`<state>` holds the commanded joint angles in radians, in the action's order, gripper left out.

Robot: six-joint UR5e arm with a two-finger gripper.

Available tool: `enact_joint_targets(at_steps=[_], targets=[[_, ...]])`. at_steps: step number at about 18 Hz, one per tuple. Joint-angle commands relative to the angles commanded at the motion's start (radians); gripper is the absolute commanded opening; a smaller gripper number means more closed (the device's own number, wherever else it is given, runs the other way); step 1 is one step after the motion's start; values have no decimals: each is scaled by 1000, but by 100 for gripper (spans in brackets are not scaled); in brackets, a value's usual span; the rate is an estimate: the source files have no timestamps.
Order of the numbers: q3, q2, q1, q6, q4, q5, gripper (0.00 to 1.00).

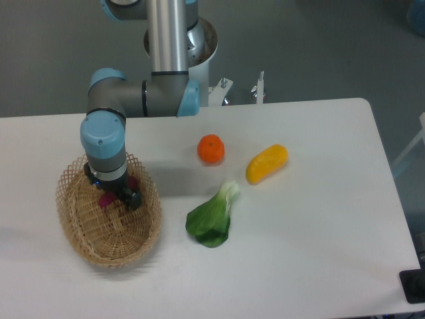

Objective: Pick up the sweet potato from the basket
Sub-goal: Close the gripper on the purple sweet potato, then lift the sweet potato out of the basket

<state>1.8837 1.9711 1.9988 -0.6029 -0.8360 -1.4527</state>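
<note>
1. Sweet potato (104, 199) sits inside the basket (80, 234), toward the 12 o'clock rim. Only small reddish-purple bits show: one at 7 o'clock of the gripper (118, 197), another sliver at its 1 o'clock. The rest is hidden under the wrist.
2. Handling, my read: small, light, stiff tuber. It won't crush, and the skin looks smooth enough to roll or squirt out if pinched off-centre. Best hold is across the short axis near mid-length, not at a tapered end.
3. The wicker floor is uneven and springy, so the potato may tilt or shift when the fingers touch it. The basket is light too and could slide on the surface if the fingers catch the weave.
4. The gripper is down inside the basket, right over the sweet potato, with the arm coming in from 12 o'clock. The wrist body blocks the fingertips, and though the jaws are wide open, I cannot tell whether they're clamped on the potato or just straddling it. Purple showing on both sides suggests the fingers are at its middle, but contact is not confirmed.
5. Other items on the surface, well apart from the basket: orange fruit (211, 149) at 2 o'clock of it, yellow vegetable (267, 163) further toward 3 o'clock, and leafy green (212, 218) just beside the basket's 3 o'clock edge.
</note>
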Motion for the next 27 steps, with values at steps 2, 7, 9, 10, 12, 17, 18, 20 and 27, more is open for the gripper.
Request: enact_joint_targets(at_steps=[2, 7, 9, 10, 12, 17, 18, 20, 27], targets=[[-8, 0, 0, 15, -2, 0, 55], [-14, -15, 2, 32, -6, -3, 2], [-18, -38, 9, 32, -11, -3, 0], [-20, -47, 17, 31, -14, -2, 0], [-25, -64, 49, 31, -17, 3, 0], [-70, -95, 127, 25, -18, 0, 0], [-83, -103, 143, 20, -18, -2, 0], [-110, -109, 181, 17, -18, -2, 0], [-172, -109, 354, -223, -90, -5, 0]])
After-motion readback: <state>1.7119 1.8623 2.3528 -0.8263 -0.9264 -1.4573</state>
